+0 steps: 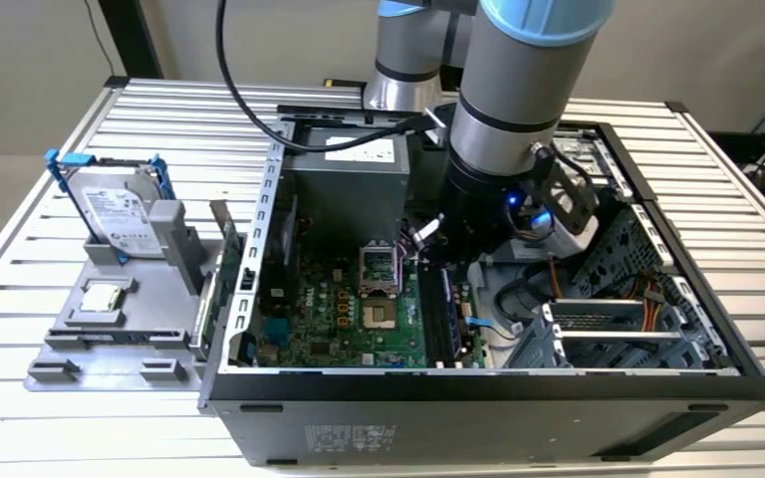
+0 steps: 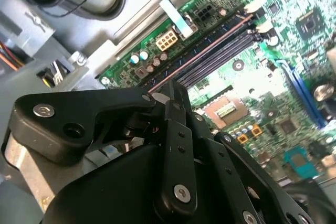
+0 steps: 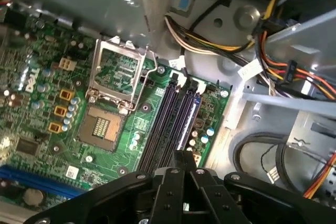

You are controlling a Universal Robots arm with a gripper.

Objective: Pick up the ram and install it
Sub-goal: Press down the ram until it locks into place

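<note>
While the arm reaches down into the open computer case (image 1: 648, 299) on the slatted table (image 1: 37, 428), its gripper (image 3: 184, 157) hangs just above the row of memory slots (image 3: 173, 116) on the green motherboard (image 1: 336, 309). In both wrist views the black fingers (image 2: 176, 100) stand pressed together, clamped on the ram (image 2: 202, 53), which shows in the second wrist view as a thin edge running along one of the slots. In the first wrist view the stick stands edge-on in the slot row beside the open processor socket (image 3: 113, 85). In the exterior view, a grey holder (image 1: 124, 319) to the case's left carries a silver hard drive (image 1: 124, 214) with a blue bracket and a small square chip (image 1: 101, 299).
</note>
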